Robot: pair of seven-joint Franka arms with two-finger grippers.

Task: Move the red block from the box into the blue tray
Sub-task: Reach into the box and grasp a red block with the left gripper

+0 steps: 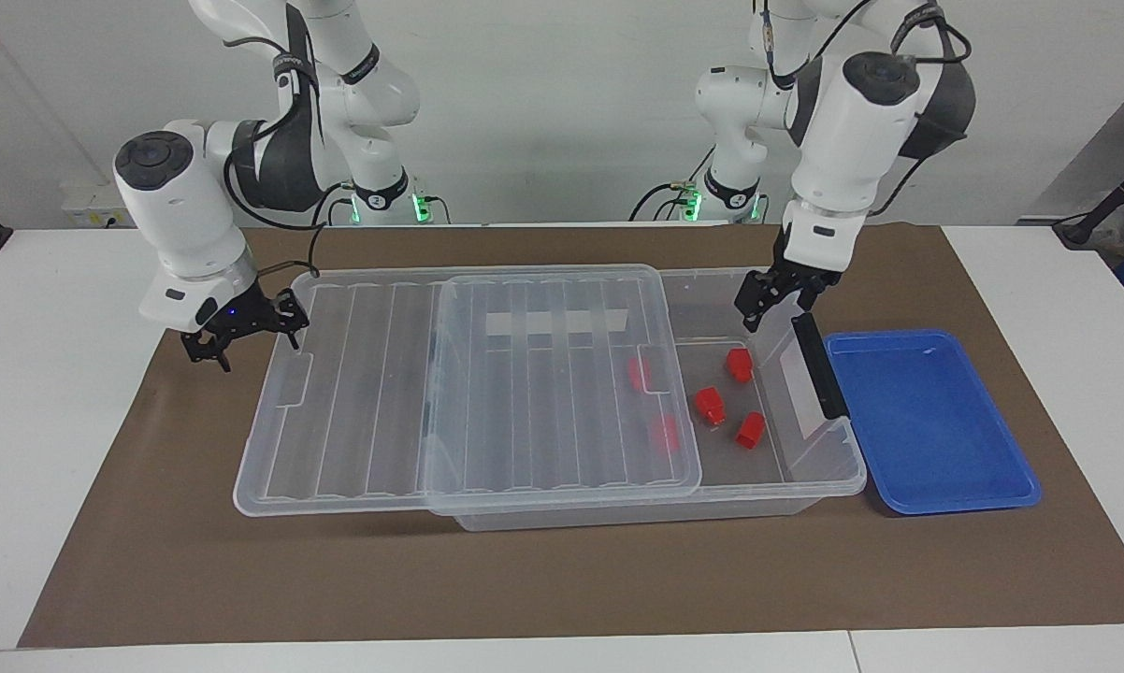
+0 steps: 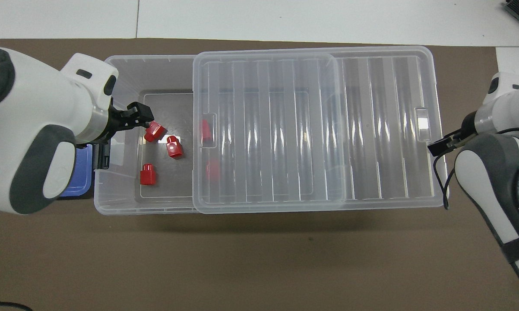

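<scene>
The red block point(image 1: 737, 364) lies in the box point(image 1: 810, 486), at 12 o'clock among the three uncovered blocks. Left gripper point(image 1: 775, 297) hovers above, jaws apart, empty. Right gripper point(image 1: 239, 330), open, waits beside the lid point(image 1: 356, 411). The block looks rigid, light and smooth; grasp across the wide body.

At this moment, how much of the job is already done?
Done: the lid is slid aside, uncovering red blocks in the box. In hand: the left gripper, open, hangs over them; the right gripper is at the lid's end. Left: the blue tray holds nothing.
</scene>
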